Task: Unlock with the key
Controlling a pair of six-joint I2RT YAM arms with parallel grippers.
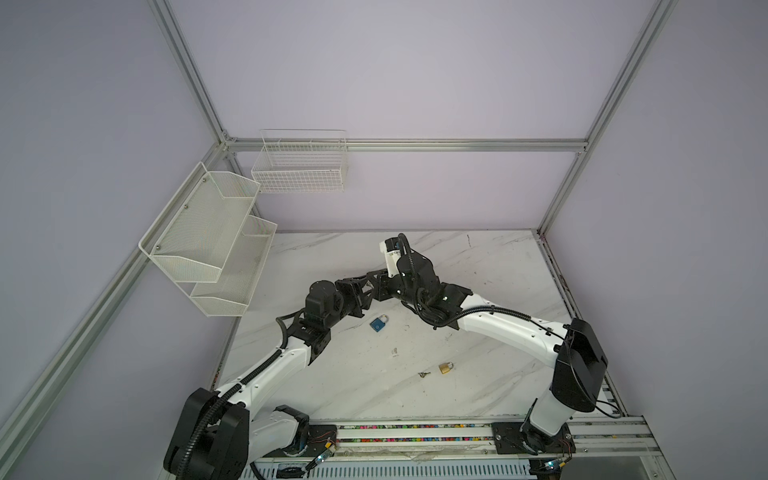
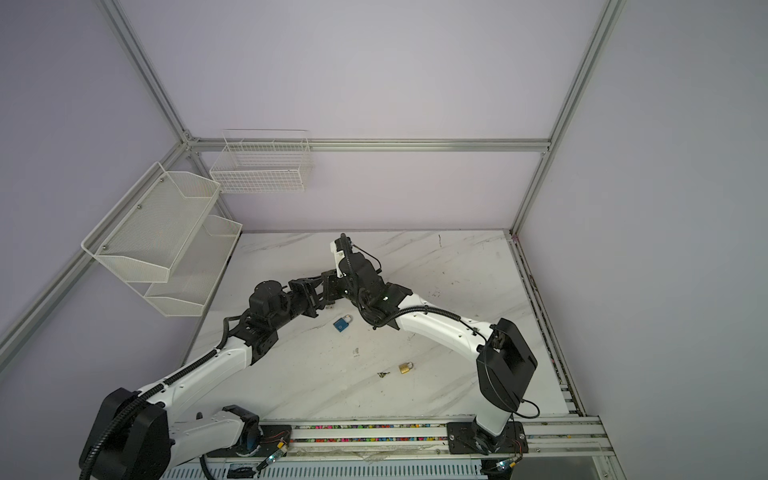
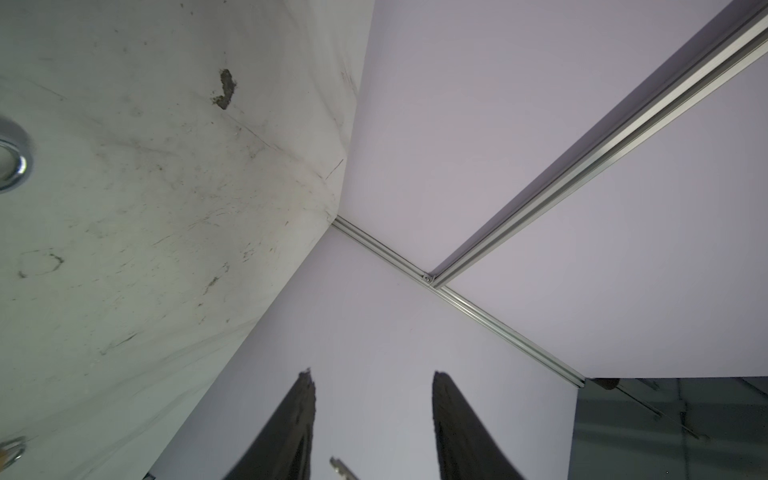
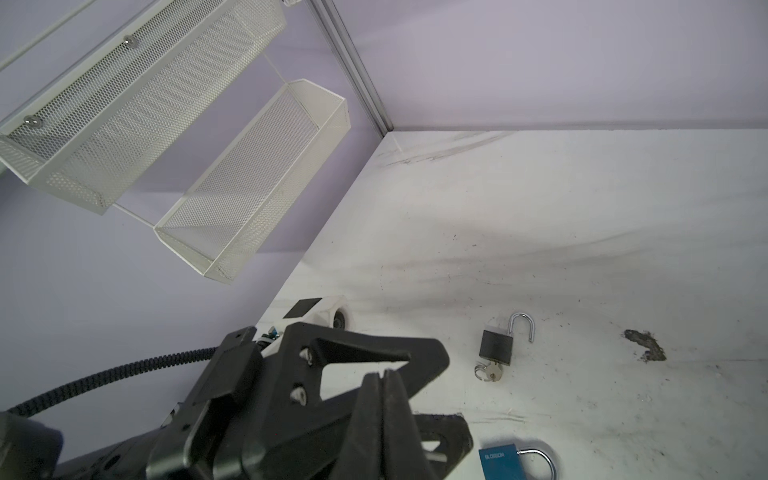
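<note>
Black padlock (image 4: 494, 347) lying open; blue padlock (image 1: 378, 325), 6 o'clock of tools, waiting. Left tool (image 3: 372, 374) gaping around key (image 3: 341, 468); right tool (image 4: 384, 376) pinching together.

White arms (image 1: 507, 330) (black joints (image 1: 579, 361), corrugated cables (image 1: 494, 308))

Left wrist view: a silver toothed key tip (image 3: 343, 468) showed between the black fingers (image 3: 291, 432) of the left gripper (image 3: 372, 372) and was cut off at the frame edge. Its bow and whatever held it were out of sight. A silver shackle loop (image 3: 16, 164) and a second silver loop (image 3: 14, 446) were cropped at the edge of the same view, their bodies unseen.

Right wrist view: the blue rectangular padlock (image 4: 500, 462) was cut off partway down its body.

In both top views the black gripper assemblies (image 1: 370, 291) (image 2: 320, 291) overlapped where they met, and their jaws were indistinguishable. The small dark key (image 1: 424, 374) (image 2: 383, 374) on the white marble tabletop (image 1: 374, 399) was too small to read.
</note>
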